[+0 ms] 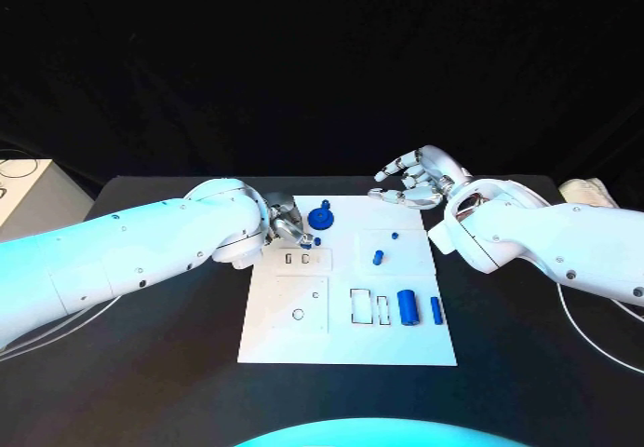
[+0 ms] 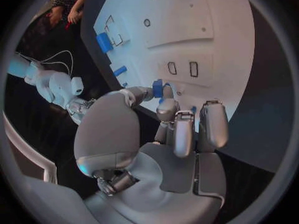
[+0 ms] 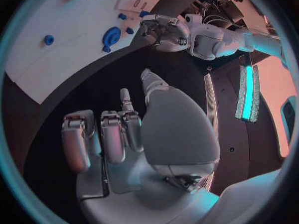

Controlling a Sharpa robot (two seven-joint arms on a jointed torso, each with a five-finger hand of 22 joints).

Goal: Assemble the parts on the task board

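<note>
We've got the left hand [image 1: 286, 223] over the task board [image 1: 403, 346] near its far left corner, thumb and a finger pinching a small blue part [image 2: 157, 88]; the other fingers [image 2: 212, 124] are curled but loose. The pinch looks thin, w/ only the part's tip caught, so our main worry is it twisting or slipping out as we lower it toward the two small rectangular slots [image 1: 298, 258] just below. If it goes in tilted it'll likely jam on the slot rim or pop free and skid across the board. The round blue knob [image 1: 321, 219] stands just beside the hand on the far edge, so a sideways correction could knock it. The right hand [image 1: 413, 180] hovers off the board's far right corner, over the desk [image 1: 161, 391], fingers half-curled and holding nothing; no risk there unless it swings in. Another small blue part sits right beside the left fingertips; the others, incl. the cylinder [image 1: 407, 306], sit well apart.
</note>
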